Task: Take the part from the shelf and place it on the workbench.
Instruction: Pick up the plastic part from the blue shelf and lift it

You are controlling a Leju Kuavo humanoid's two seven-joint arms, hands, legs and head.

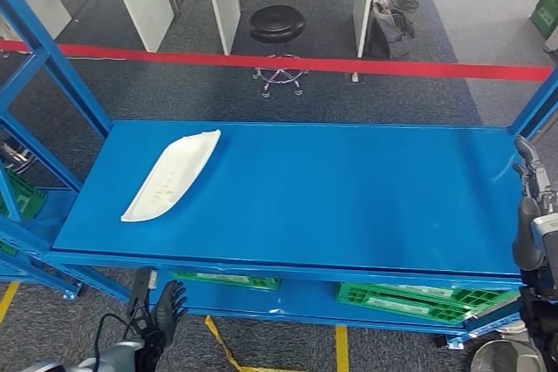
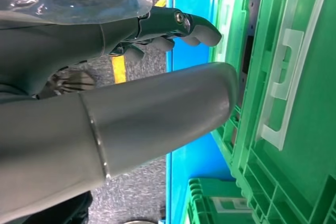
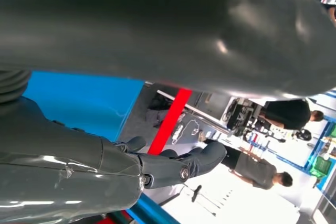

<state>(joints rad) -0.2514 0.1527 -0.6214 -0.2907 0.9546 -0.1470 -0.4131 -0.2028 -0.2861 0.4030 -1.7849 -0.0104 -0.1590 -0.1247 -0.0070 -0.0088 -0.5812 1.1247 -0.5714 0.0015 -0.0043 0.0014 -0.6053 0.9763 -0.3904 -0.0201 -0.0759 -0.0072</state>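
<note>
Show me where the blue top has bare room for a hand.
The blue top is bare from the white part at its left across to the right hand at its right edge. Below it, green crates crowd the lower shelf.

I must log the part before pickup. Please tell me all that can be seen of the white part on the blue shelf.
The part is a long, flat, white piece, like moulded plastic, tapering to a point. It lies diagonally on the left of the shelf, with faint marks on its surface. Nothing but the shelf touches it.

Faint dark markings are showing on the white part [image 1: 173, 176], too small to read. No other lettering is showing legibly.
</note>
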